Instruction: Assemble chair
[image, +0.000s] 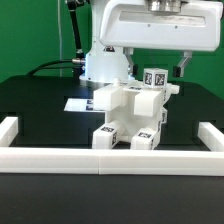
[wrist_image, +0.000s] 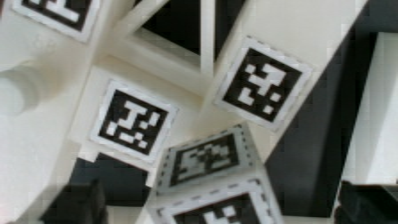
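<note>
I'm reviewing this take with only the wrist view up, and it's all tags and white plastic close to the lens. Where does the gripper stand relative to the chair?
Observer: The gripper hangs open directly over the chair, its jaws either side of the tagged top.
Operator: Is the marker board anywhere near it?
Observer: Yes, the marker board lies flat just to the exterior view's left of the chair.
Operator: What closes off the workspace?
Observer: A low white border wall runs across the front, with short returns at both sides. The chair stands behind it.
</note>
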